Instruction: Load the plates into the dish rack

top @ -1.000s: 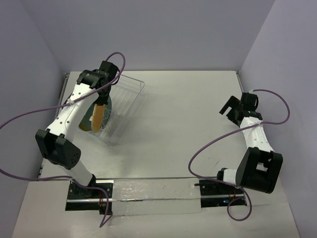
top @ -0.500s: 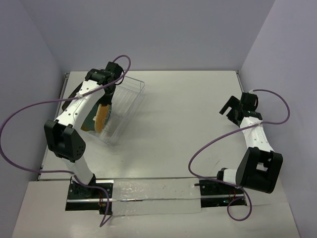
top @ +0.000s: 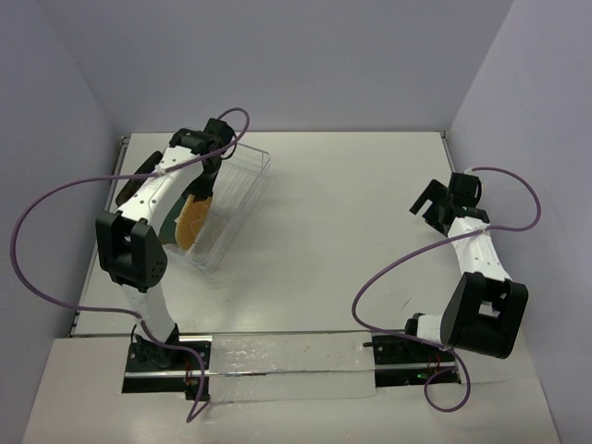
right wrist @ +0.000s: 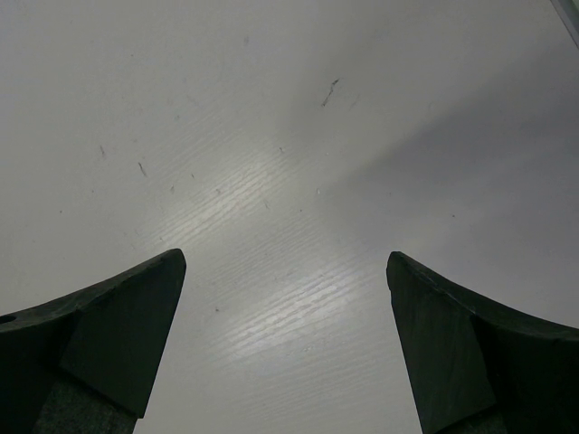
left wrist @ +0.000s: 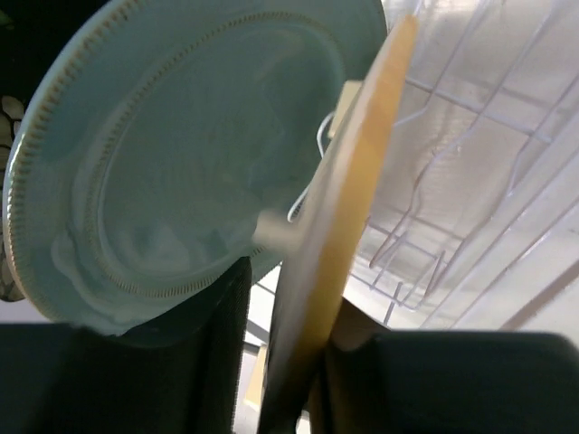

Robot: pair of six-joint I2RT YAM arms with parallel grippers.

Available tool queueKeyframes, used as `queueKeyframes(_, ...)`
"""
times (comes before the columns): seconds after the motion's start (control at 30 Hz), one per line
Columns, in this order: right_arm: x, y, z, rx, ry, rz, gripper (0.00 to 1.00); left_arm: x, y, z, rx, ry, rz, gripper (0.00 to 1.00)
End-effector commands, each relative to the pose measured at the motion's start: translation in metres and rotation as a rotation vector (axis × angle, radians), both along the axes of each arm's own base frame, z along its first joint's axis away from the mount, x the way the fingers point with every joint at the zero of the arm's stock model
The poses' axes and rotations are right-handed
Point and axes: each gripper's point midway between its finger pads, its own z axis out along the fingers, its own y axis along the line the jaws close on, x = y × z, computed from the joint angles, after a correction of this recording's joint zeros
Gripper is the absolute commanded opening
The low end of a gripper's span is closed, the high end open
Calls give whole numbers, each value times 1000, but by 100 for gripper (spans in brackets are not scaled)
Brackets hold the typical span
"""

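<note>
The left gripper (left wrist: 294, 298) straddles the rim of a yellow plate (left wrist: 362, 172) standing on edge in the rack (left wrist: 470, 181) at the table's far left. The plate runs edge-on straight out from between the jaws. A teal plate (left wrist: 181, 154) leans just beside one face and the rack's wire slots lie on the other. The jaws sit narrowly to either side of the rim, and they are opening to let it go. Any withdrawal would probably need to follow the plate's own plane, since a sideways pull could knock it into the teal one. The right gripper (right wrist: 285, 260) hangs wide open and holds nothing above bare table (right wrist: 271, 136), well apart from the rack.
</note>
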Motion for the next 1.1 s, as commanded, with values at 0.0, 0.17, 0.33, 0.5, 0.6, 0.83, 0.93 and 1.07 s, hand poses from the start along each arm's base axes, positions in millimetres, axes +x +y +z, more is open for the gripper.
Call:
queueKeyframes(0.0, 11, -5, 11, -32, -38, -6, 100, 20, 3, 14, -7, -97, 46, 42)
queueKeyframes(0.17, 12, -5, 12, -29, -43, -3, 100, 20, 6, 19, 3, -115, 59, 49)
queueKeyframes(0.33, 12, -3, 14, -27, -50, 2, 100, 26, 5, 40, -15, -176, 67, 52)
queueKeyframes(0.5, 11, -3, 18, -28, -63, 6, 100, 21, 10, 50, -9, -216, 91, 63)
queueKeyframes(0.6, 12, -1, 19, -21, -69, 11, 100, 16, 11, 61, -32, -251, 97, 70)
queueKeyframes(0.83, 11, 2, 25, -19, -90, 20, 100, -2, 31, 77, -14, -325, 143, 98)
queueKeyframes(0.93, 11, 3, 28, -22, -98, 21, 100, -5, 46, 86, -21, -362, 179, 99)
queueKeyframes(1.07, 10, 4, 32, -25, -112, 24, 100, -10, 63, 91, -4, -396, 207, 99)
